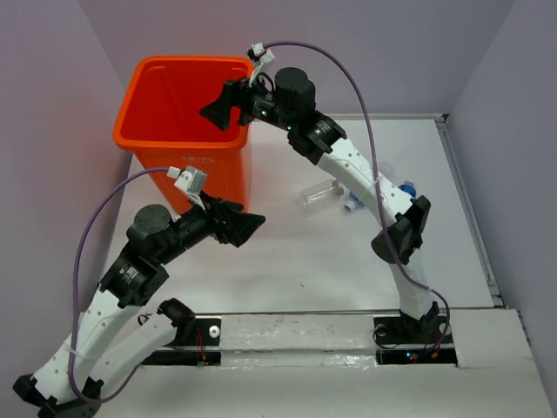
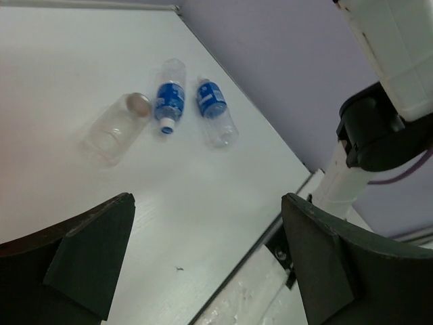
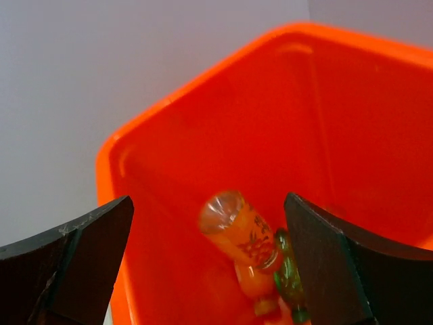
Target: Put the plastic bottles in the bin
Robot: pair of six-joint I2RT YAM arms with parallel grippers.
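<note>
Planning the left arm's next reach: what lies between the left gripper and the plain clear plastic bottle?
In the left wrist view, only bare white table lies between the left gripper and the plain clear plastic bottle.

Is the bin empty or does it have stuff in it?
Not empty. The right wrist view shows an orange bottle and a green bottle lying inside the bin.

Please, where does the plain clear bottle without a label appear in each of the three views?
Top external: the plain clear bottle lies near the centre, right of the bin.
Left wrist: the bottle lies at upper left.
Right wrist: not in it.
Shared landmark: the blue-labelled bottle close beside it, in the top external and left wrist views.
</note>
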